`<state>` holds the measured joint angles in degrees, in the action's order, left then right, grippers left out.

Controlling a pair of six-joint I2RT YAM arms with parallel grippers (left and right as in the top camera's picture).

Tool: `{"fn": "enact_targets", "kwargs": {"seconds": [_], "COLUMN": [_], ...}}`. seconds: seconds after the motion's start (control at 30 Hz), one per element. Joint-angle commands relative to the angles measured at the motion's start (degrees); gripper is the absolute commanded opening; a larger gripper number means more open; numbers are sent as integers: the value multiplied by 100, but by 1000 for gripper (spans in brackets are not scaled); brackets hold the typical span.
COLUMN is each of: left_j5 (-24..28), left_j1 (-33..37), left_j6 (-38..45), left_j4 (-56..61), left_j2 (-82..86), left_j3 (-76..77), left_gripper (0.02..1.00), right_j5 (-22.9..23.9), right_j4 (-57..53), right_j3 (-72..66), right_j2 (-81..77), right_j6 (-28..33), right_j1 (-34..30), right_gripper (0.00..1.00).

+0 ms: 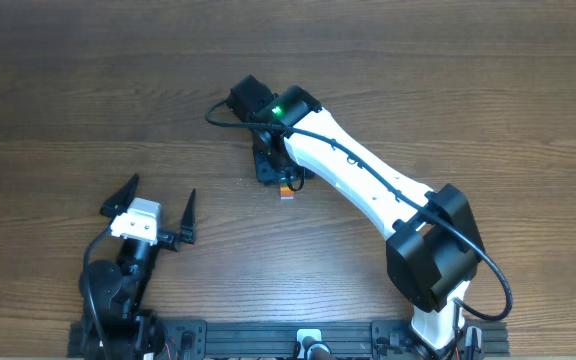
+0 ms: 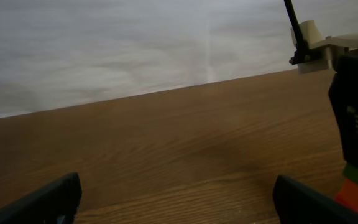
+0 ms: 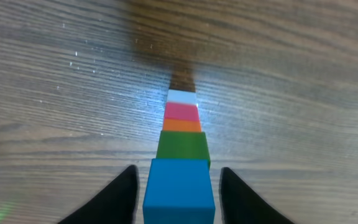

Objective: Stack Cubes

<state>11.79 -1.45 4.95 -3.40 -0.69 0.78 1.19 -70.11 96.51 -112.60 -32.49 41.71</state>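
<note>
The right hand [image 3: 178,173] is spread just wider than the blue cube [image 3: 179,190], one finger on each side with a thin strip of the surface [image 3: 55,93] showing in each gap, so it does not look to be pinching anything. Straight below the hand, the blue cube tops a stack [image 3: 182,118]: the green cube [image 3: 183,146] under it, then the orange cube [image 3: 181,126], the pink cube [image 3: 181,111] and the white cube [image 3: 182,97] at the bottom. The left hand [image 2: 179,211] is spread wide and holds nothing, well apart from the stack. The step looks like setting down the top cube, with the five-cube tower seemingly complete. The next move calls for a straight lift clear of the blue cube, fingers apart, since a sideways brush could topple the narrow column
</note>
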Motion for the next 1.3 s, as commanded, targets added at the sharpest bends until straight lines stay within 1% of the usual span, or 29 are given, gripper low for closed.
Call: {"fn": "enact_targets", "kwargs": {"seconds": [0.03, 0.17, 0.2, 0.27, 0.3, 0.43, 0.63, 0.7, 0.8, 0.87, 0.97, 1.1, 1.2, 1.3], "left_j5": [-7, -7, -7, -7, -7, -7, -7, -7, -7, -7, -7, -7, -7, -7], "left_j1": [31, 31, 31, 31, 31, 31, 31, 31, 31, 31, 31, 31, 31, 31], "left_j6": [63, 63, 63, 63, 63, 66, 66, 66, 63, 63, 63, 63, 66, 66], "left_j4": [11, 11, 11, 11, 11, 11, 11, 11, 11, 11, 11, 11, 11, 11], "left_j2": [42, 42, 42, 42, 42, 42, 42, 42, 42, 42, 42, 42, 42, 42], "left_j3": [-44, -44, -44, -44, -44, -44, -44, -44, -44, -44, -44, -44, -44, -44], "left_gripper": [998, 998, 998, 996, 1000, 996, 1000, 1000, 1000, 1000, 998, 998, 1000, 998], "right_j5": [13, 15, 15, 17, 22, 234, 251, 417, 743, 793, 824, 1054, 1237, 1679], "right_j4": [22, 20, 20, 26, 35, 164, 428, 520, 656, 758, 1016, 1325, 1434, 1462], "right_j3": [-61, -61, -61, -61, -61, -61, -11, 52, 236, 389, 612, 791, 791, 789], "right_j2": [168, 168, 168, 168, 168, 168, 168, 168, 173, 229, 236, 317, 525, 890], "right_j6": [-2, -4, -4, -4, -4, 4, 289, 382, 575, 730, 1154, 1624, 1943, 2164], "right_j1": [-4, -4, -4, -9, -11, -66, -326, -472, -844, -1307, -1982, -2787, -3099, -3239], "right_gripper": [542, 643, 706, 939, 993, 993, 991, 991, 991, 993, 991, 991, 991, 991]}}
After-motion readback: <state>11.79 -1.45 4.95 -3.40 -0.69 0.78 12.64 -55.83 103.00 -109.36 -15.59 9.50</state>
